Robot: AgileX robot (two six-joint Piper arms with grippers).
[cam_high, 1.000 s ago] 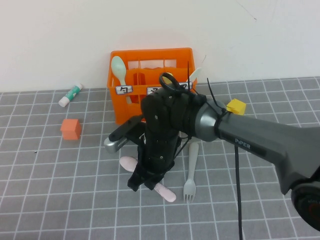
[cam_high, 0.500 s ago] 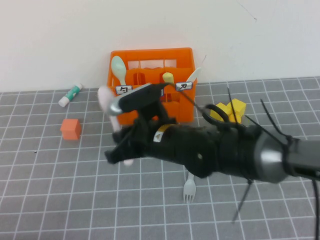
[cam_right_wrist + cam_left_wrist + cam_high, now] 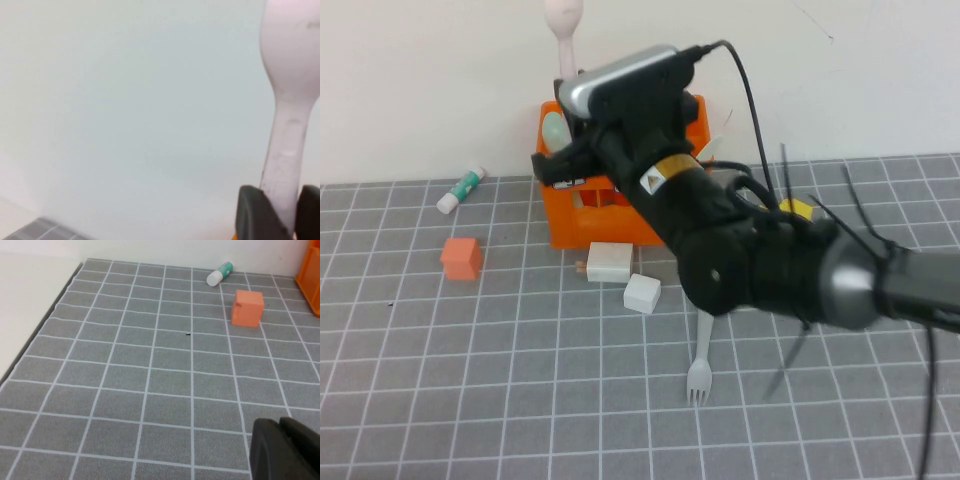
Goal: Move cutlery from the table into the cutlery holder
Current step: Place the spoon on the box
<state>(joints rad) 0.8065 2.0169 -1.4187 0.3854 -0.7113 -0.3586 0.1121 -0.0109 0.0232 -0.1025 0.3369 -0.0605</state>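
My right gripper (image 3: 566, 86) is shut on the handle of the pink spoon (image 3: 563, 22), which stands upright, bowl up, above the back left of the orange cutlery holder (image 3: 572, 218). The right wrist view shows the pink spoon (image 3: 290, 100) pinched between the dark fingers (image 3: 254, 212) against the white wall. A mint-green spoon (image 3: 555, 131) stands in the holder's left compartment, and a white piece (image 3: 712, 150) leans out at its right. A grey fork (image 3: 701, 352) lies on the table in front. My left gripper (image 3: 283, 441) is shut and empty, low over bare tiles.
Two white blocks (image 3: 610, 262) (image 3: 642, 293) lie just in front of the holder. A small orange cube (image 3: 462, 257) and a white-and-green tube (image 3: 460, 190) sit to the left. A yellow object (image 3: 796, 211) peeks out behind my right arm. The table's left edge (image 3: 45, 325) shows beside the left gripper.
My right arm has lifted the pink spoon off the table and swung it up over the holder. The white blocks that the arm hid have come into view. The fork has not moved.
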